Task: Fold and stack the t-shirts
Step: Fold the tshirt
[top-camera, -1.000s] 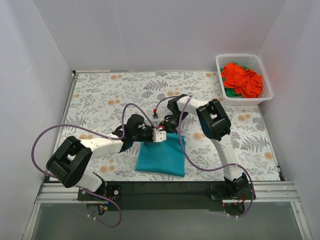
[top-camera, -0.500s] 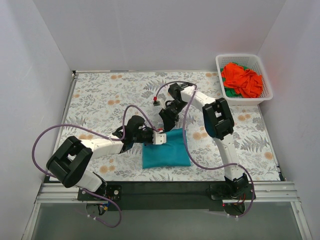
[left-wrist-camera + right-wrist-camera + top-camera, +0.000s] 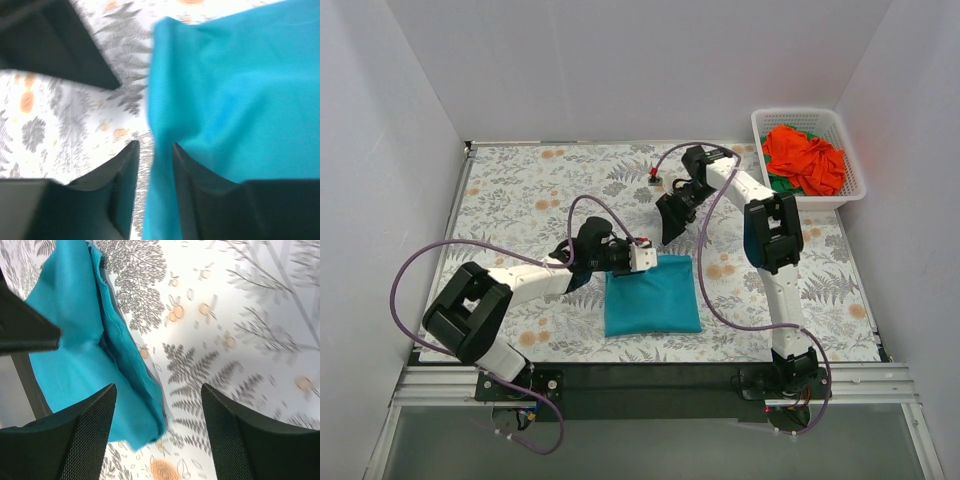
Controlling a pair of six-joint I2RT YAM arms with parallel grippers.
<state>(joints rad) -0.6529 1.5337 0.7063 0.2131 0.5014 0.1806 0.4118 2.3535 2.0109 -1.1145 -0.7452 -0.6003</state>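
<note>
The teal-blue t-shirt (image 3: 652,297) lies folded into a flat rectangle on the flowered table near the front. My left gripper (image 3: 642,258) is at its far left corner. In the left wrist view the left gripper (image 3: 152,147) stands narrowly open, with the shirt's edge (image 3: 225,90) and a strip of table showing between the fingers. My right gripper (image 3: 670,215) is lifted beyond the shirt's far edge, wide open and empty (image 3: 157,390). The shirt (image 3: 70,350) lies below it to the left. The orange-red t-shirt (image 3: 805,158) and a bit of a green one (image 3: 780,185) lie in the basket.
The white lattice basket (image 3: 760,125) stands at the far right corner of the table. White walls close in the left, back and right sides. Purple cables loop from both arms over the table (image 3: 520,190).
My right gripper has let go of the teal shirt and moved up and back to the right. The shirt has settled square and flat. My left gripper has shifted slightly back at the shirt's corner.
</note>
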